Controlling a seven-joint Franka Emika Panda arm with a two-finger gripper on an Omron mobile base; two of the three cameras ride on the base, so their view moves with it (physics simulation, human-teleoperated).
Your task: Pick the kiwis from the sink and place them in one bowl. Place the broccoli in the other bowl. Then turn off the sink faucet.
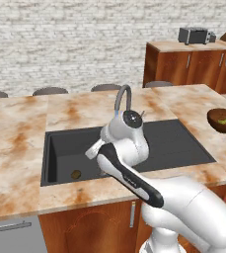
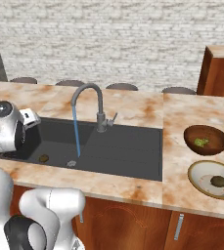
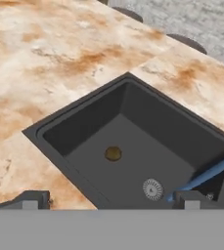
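Observation:
One brown kiwi [image 3: 113, 154] lies on the floor of the dark sink [image 3: 133, 128], left of the round drain [image 3: 152, 189]. My gripper [image 3: 109, 201] hovers above it, open, its fingertips [image 3: 31, 199] wide apart with nothing between them. From the base cameras the same kiwi [image 1: 76, 174] [image 2: 44, 158] sits at the basin's left end. A second kiwi [image 2: 217, 181] rests in the cream bowl [image 2: 194, 171]. The broccoli [image 2: 200, 142] lies in the dark brown bowl [image 2: 221, 136]. The grey gooseneck faucet [image 2: 91, 95] is running, with a thin blue stream [image 2: 76, 132] falling near the drain.
My white arm [image 1: 127, 148] leans over the sink's front edge and hides part of the basin. Marble counter [image 2: 133, 110] surrounds the sink. Wooden cabinets [image 1: 193, 62] with a toaster stand at the back right. Stool tops line the far counter edge.

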